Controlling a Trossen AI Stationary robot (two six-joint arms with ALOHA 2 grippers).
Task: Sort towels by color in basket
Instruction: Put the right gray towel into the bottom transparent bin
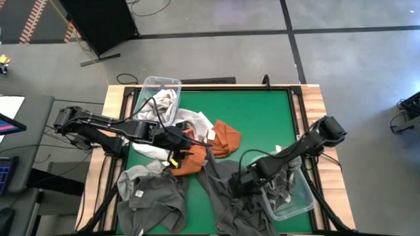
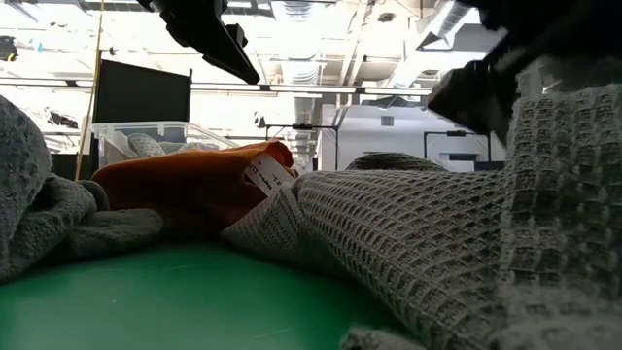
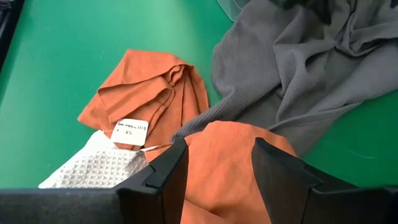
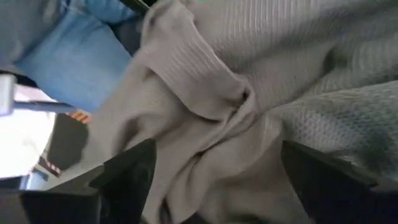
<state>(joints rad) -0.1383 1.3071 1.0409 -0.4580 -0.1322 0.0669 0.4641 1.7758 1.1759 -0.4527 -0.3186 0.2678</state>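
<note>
Two rust orange towels lie mid-table, partly on a white waffle towel. My left gripper hovers open above the nearer orange towel, which shows between its fingers. A dark grey towel is spread toward the near edge. My right gripper stands wide open low over it, its fingers on either side of a raised fold. Another grey towel lies crumpled at the near left. My right gripper comes slanting down over the dark grey towel's raised fold, one finger on each side; I cannot tell whether the fingers touch the cloth.
A clear plastic basket with pale towels stands at the far left of the green mat. A second clear basket with grey cloth stands at the near right, just beside my right arm. Bare green mat shows at the far right.
</note>
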